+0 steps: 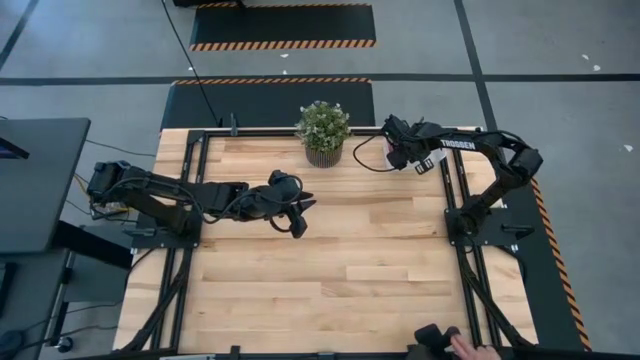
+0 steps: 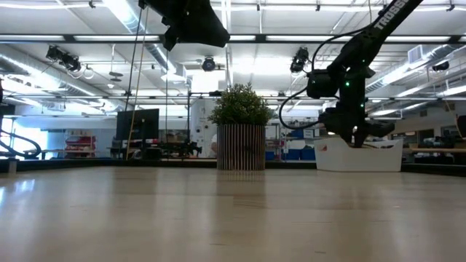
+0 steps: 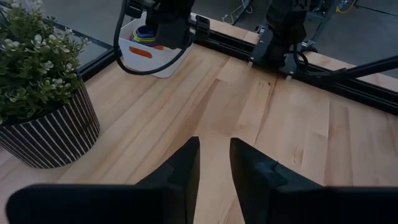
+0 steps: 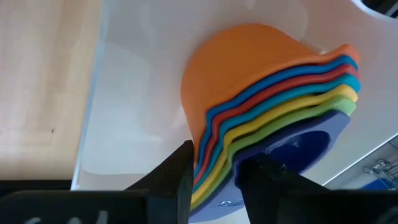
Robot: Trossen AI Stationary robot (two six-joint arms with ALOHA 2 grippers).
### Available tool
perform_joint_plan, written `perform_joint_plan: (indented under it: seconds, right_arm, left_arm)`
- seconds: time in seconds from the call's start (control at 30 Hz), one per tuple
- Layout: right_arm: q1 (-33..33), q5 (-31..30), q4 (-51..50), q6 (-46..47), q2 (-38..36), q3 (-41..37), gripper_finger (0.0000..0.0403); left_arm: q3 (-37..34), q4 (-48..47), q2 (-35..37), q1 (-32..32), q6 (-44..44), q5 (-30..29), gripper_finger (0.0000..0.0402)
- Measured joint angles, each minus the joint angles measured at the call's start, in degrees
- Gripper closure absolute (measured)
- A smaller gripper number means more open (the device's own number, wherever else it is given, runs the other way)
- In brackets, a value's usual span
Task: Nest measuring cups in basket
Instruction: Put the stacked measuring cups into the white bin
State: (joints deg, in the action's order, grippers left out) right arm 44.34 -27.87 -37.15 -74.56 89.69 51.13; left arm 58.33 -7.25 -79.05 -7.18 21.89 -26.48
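Several measuring cups sit nested in one stack, orange outermost, then blue, red, light blue, yellow, green and dark blue. The stack is tilted over the white floor of the basket, which stands at the table's far right. My right gripper reaches down into the basket and is opening around the stack. My left gripper hangs open above the middle of the table, with nothing between its fingers. My right gripper is letting go of the stack's layered rims between its two fingers, at one side of the stack. It comes from above, slanting down into the basket. The stack lies tilted, its orange bottom turned sideways. Whether it touches the basket floor I cannot tell.
A potted green plant in a striped pot stands at the far middle, just left of the basket. Black frame rails run along the table's sides. A person's hand shows at the near right edge.
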Motion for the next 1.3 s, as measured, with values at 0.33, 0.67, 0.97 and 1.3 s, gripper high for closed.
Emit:
perform_joint_plan:
  seconds: [0.33,0.67,0.97,1.3]
  right_arm:
    - [-0.4,-1.7,0.4,0.5,0.2,-0.1,0.0266]
    - [-2.3,-4.6,-0.9,2.0,0.3,-0.2,0.0266]
    - [-3.0,-2.7,1.2,2.6,0.2,-0.2,0.0266]
    - [-2.9,-2.1,2.0,5.2,0.2,-0.2,0.0266]
  left_arm:
    - [0.0,0.0,0.0,0.0,0.0,0.0,0.0306]
    - [0.0,0.2,0.0,0.0,1.8,0.2,0.0306]
    - [0.0,0.2,0.0,0.0,2.9,0.9,0.0306]
    - [0.0,0.2,0.0,0.0,3.1,0.9,0.0306]
